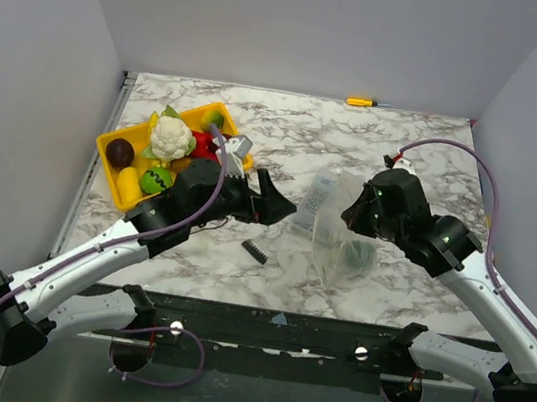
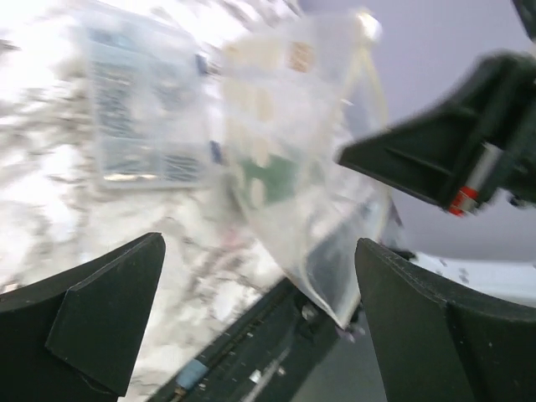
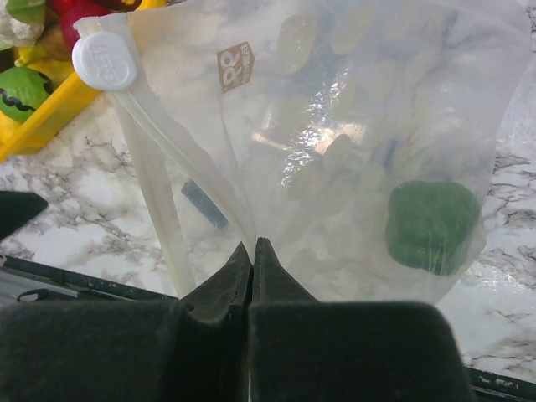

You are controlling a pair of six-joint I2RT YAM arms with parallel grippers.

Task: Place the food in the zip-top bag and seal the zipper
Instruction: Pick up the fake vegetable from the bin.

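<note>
The right gripper (image 3: 253,251) is clamping one edge of the zip-top bag (image 3: 335,151), centre-right in the top view, holding it up toward the left gripper (image 1: 276,203), jaws apart and apparently empty; a green piece (image 3: 433,226) is sitting inside, other food (image 1: 170,136) in the yellow tray (image 1: 114,153), upper left

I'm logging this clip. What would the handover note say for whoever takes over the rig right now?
Left gripper: open, empty, facing the bag.
Right gripper: shut on an edge of the zip-top bag.
Done: one green piece is inside the bag.
To do: the cauliflower, a green ball and other pieces lie in the yellow tray. Bag them, then seal the zipper. Its white slider sits at one end.
</note>
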